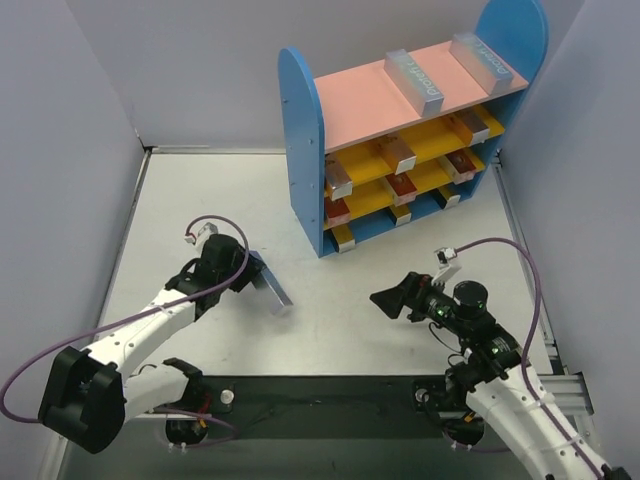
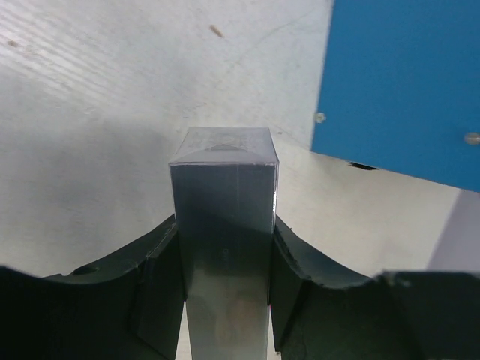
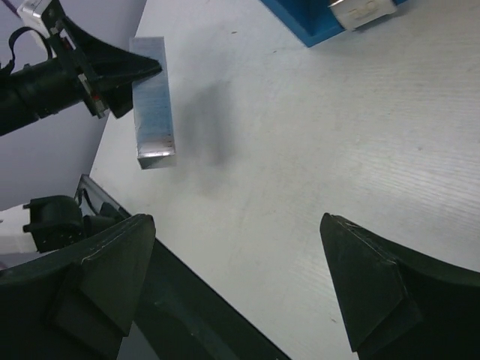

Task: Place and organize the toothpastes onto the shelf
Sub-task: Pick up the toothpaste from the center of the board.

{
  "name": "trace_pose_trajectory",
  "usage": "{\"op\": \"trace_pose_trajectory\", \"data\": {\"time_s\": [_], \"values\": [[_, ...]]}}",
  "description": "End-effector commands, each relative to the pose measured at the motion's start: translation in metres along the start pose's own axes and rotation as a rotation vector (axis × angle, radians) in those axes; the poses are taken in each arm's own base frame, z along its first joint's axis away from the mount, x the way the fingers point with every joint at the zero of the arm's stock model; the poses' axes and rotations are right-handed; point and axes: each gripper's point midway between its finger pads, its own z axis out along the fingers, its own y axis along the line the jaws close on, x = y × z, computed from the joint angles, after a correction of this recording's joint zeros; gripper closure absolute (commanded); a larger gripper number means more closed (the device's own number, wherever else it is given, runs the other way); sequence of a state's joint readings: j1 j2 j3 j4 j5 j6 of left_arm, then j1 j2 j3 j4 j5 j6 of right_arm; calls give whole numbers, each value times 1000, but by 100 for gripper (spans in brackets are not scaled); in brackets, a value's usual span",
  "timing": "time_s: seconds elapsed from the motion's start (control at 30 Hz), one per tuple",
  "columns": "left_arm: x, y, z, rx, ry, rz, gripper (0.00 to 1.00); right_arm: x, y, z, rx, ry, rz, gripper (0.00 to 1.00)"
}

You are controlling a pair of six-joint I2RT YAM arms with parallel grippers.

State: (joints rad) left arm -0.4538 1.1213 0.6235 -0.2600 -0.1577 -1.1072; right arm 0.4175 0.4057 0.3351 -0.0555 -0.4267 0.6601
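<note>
My left gripper point(image 1: 252, 272) is shut on a silver-grey toothpaste box point(image 1: 273, 288) and holds it over the table, left of the shelf. In the left wrist view the box point(image 2: 223, 225) sits between both fingers with the blue side panel point(image 2: 405, 82) off to the upper right. The right wrist view shows the same box point(image 3: 152, 97) off the table, with its shadow below. The shelf point(image 1: 303, 150) stands at the back right. Two silver boxes point(image 1: 415, 80) lie on its pink top board, and several more fill the yellow boards and the base. My right gripper point(image 1: 392, 298) is open and empty point(image 3: 238, 225).
Grey walls close in the table on the left, back and right. A black strip point(image 1: 320, 392) runs along the near edge between the arm bases. A silver box end point(image 3: 360, 11) sticks out of the shelf's blue base.
</note>
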Motion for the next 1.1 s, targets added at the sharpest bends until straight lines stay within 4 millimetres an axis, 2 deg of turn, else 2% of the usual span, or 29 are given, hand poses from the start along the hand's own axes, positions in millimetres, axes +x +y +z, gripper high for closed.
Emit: {"op": "trace_pose_trajectory", "data": {"time_s": [0.0, 0.03, 0.1, 0.13, 0.2, 0.23, 0.27, 0.33, 0.37, 0.4, 0.47, 0.5, 0.63, 0.83, 1.07], "values": [[-19, -71, -31, 318, -71, -141, 62, -21, 39, 20, -115, -104, -33, 1], [-22, -80, -37, 361, -86, -151, 63, -17, 59, 21, -176, -91, -63, 1], [-21, -92, -50, 429, -95, -168, 62, -12, 64, 33, -160, -76, -113, 1], [-21, -95, -54, 446, -103, -176, 62, -9, 85, 33, -216, -69, -147, 1], [-17, -108, -66, 507, -97, -197, 63, 0, 95, 42, -223, -42, -220, 2], [-16, -111, -69, 519, -96, -207, 62, -6, 101, 45, -216, -77, -244, 2], [-16, -115, -73, 535, -93, -217, 62, -2, 117, 44, -252, -73, -274, 2], [-10, -126, -83, 574, -76, -228, 62, -5, 126, 50, -249, -104, -337, 2], [-9, -129, -87, 586, -81, -233, 62, -7, 137, 49, -260, -115, -357, 2], [-10, -135, -93, 612, -84, -244, 62, -3, 138, 55, -252, -104, -385, 2], [-6, -141, -101, 646, -80, -253, 62, -8, 143, 57, -233, -140, -445, 2], [-7, -144, -104, 662, -82, -263, 62, -7, 152, 58, -250, -147, -464, 2], [-4, -147, -112, 684, -80, -270, 62, -6, 163, 65, -250, -147, -529, 2], [-6, -145, -116, 684, -96, -261, 62, -3, 162, 69, -228, -141, -565, 3], [-4, -151, -122, 710, -79, -242, 62, -2, 163, 72, -231, -136, -571, 7]]}}
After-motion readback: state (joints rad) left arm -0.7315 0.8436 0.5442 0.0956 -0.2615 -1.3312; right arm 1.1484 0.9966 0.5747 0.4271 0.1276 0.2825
